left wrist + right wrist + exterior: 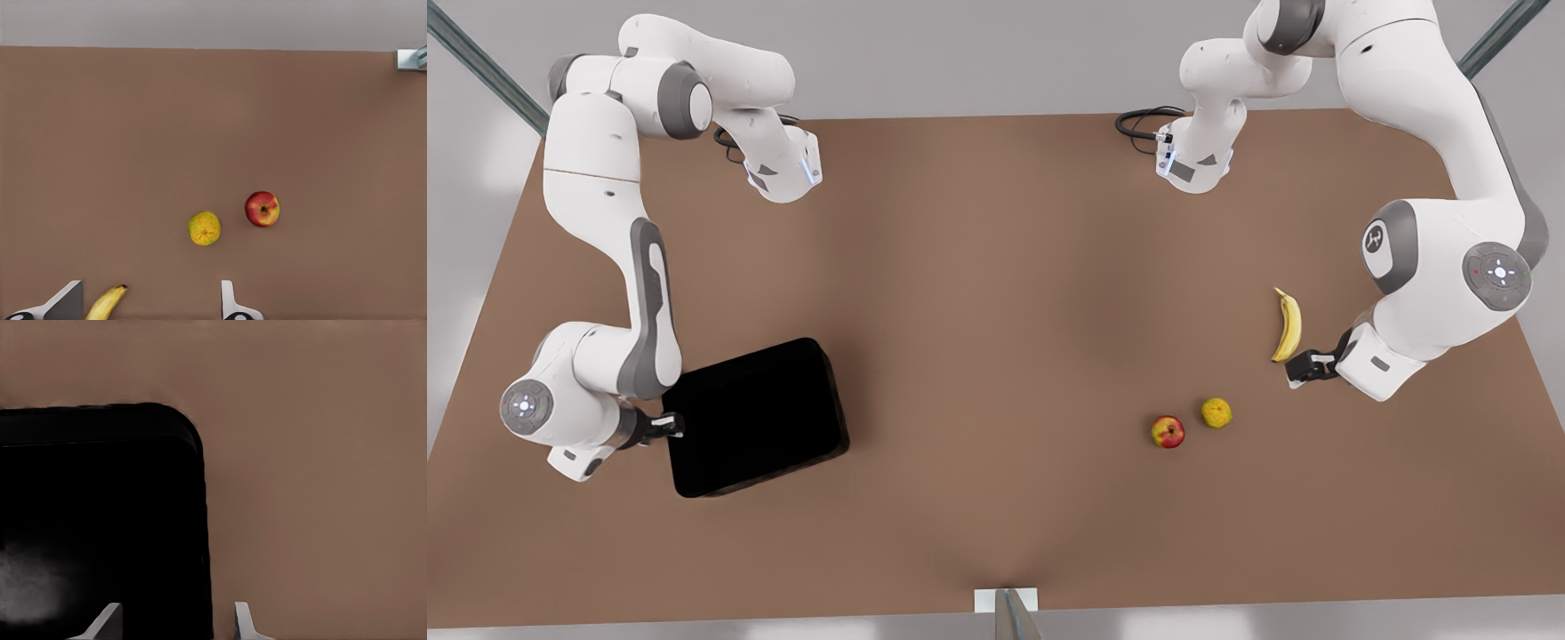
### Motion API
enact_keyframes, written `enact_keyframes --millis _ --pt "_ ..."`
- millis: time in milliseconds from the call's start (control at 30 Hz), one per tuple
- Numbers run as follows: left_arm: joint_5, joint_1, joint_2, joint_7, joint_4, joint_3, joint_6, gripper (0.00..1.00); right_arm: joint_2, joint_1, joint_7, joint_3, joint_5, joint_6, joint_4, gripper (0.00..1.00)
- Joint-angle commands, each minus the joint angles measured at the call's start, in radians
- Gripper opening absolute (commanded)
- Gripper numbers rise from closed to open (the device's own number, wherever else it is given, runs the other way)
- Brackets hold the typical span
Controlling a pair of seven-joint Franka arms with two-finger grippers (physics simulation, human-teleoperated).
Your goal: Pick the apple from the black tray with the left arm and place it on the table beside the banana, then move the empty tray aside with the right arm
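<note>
The apple (1168, 432) lies on the brown bench (978, 311), just beside a yellow-green bumpy fruit (1216, 412) and not touching it; the banana (1288, 324) lies near them, further toward the front view's right. The left gripper (1303, 369) is high over the bench near the banana, and its jaws are spread wide apart and hold nothing. In the left wrist view the apple (262, 209), the bumpy fruit (204, 228) and one tip of the banana (107, 303) are seen beyond the fingers (229, 300). The black tray (756, 416) lies empty on the bench, well apart from the fruits, at the front view's left. The right gripper (669, 426) is at the tray's edge, and its jaws stand open on both sides of the rim (207, 540), without visible closing on it.
</note>
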Motion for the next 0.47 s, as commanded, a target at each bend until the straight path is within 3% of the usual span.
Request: enact_keyframes --millis 0,133,233,433 --pt "0.001 0.000 -0.001 -0.001 0.001 0.000 0.001 1.00 -0.041 0.004 -0.166 0.001 0.062 -0.021 0.001 1.00" --pt "0.002 0.000 -0.001 -0.001 0.001 0.000 0.001 1.00 -0.254 0.047 -0.011 0.018 0.045 -0.299 0.002 1.00" --pt "0.011 0.000 -0.001 0.001 0.001 -0.001 0.001 1.00 -0.389 0.048 0.161 0.139 -0.047 -0.448 0.001 1.00" --pt "0.014 -0.002 -0.001 0.001 0.001 -0.001 0.001 1.00 -0.399 0.050 0.274 0.195 -0.053 -0.461 -0.002 1.00"
